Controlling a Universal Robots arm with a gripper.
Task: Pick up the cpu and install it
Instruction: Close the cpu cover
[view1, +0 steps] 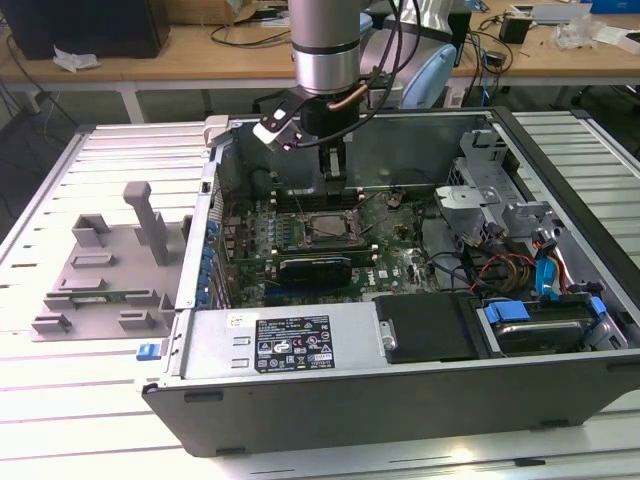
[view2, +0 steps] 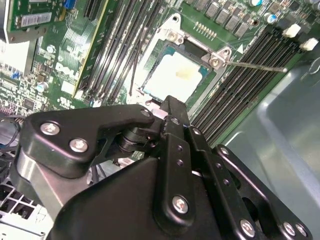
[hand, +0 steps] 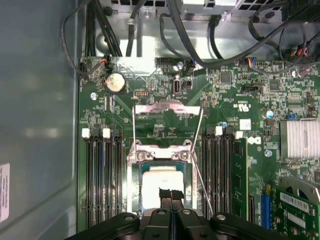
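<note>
1. The cpu (hand: 159, 182) lies flat in the motherboard socket (hand: 145, 156) — inside the open computer case (view1: 400, 400) on the tabletop (view1: 60, 420).
2. The gripper (hand: 169, 194) hangs just above the cpu, its fingers (hand: 163, 195) narrow, tips pressed together with nothing between.

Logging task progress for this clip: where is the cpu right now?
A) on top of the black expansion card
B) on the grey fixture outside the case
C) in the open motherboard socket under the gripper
C: in the first wrist view the cpu lies flat inside the open socket frame on the motherboard, directly beneath the gripper and its shut jaws.
</note>
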